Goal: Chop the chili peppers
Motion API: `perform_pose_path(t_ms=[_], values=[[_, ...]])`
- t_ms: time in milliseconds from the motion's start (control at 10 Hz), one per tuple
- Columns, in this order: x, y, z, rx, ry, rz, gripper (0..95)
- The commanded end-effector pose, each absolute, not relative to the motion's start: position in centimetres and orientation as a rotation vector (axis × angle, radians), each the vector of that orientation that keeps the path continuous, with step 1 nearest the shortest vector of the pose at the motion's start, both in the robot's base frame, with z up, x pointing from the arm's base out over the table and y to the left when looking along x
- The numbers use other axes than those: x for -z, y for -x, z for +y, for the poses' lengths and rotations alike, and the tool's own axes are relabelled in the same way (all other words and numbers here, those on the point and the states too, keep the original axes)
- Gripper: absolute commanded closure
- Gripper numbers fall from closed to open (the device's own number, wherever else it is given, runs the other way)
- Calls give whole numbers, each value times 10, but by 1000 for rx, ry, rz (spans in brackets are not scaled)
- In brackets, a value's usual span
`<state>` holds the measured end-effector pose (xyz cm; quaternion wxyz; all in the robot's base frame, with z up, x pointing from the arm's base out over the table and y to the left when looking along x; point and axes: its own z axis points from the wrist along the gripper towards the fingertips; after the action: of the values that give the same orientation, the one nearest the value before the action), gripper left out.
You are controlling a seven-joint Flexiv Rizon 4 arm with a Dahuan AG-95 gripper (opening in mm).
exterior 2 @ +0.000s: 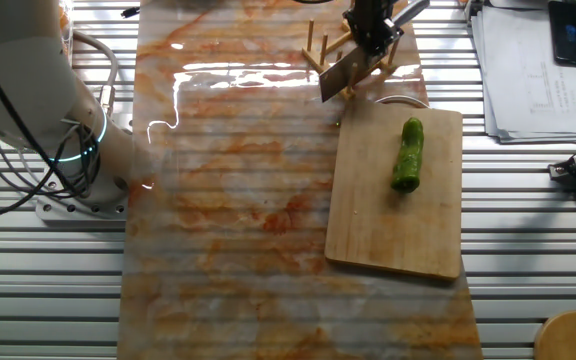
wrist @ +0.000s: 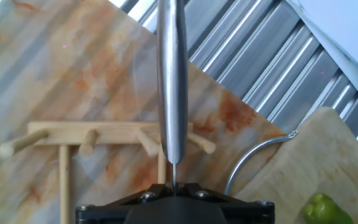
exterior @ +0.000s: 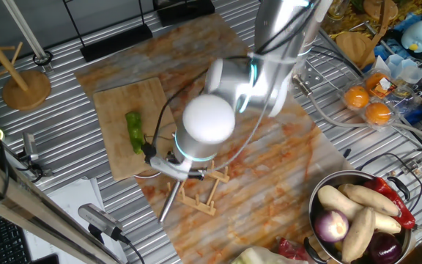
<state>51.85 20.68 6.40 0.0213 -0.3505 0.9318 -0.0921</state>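
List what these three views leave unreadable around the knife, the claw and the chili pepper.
- Claw: fingers only partly visible. In one fixed view the arm's white joint covers it; in the hand view only a black part of it shows at the bottom edge.
- Knife: the hand view shows it edge-on only.
- Chili pepper: the hand view's corner cuts it off.
- Wooden rack: partly behind the blade.

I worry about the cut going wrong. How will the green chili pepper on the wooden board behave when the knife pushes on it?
The glossy green chili pepper looks smooth, so a blade may slip. Its rounded, slightly bent body lies loose on the flat wooden cutting board, so it could roll or slide. It is whole and probably firm.
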Motion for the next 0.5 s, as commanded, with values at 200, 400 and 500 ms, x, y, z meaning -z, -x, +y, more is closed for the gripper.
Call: perform_pose_path(t_ms=[200, 400, 500], values=[[-109, -508, 209, 213, 1115, 2894, 950], [-135, -501, 215, 209, 1125, 2904, 950], [-144, -500, 214, 209, 1137, 2900, 950]])
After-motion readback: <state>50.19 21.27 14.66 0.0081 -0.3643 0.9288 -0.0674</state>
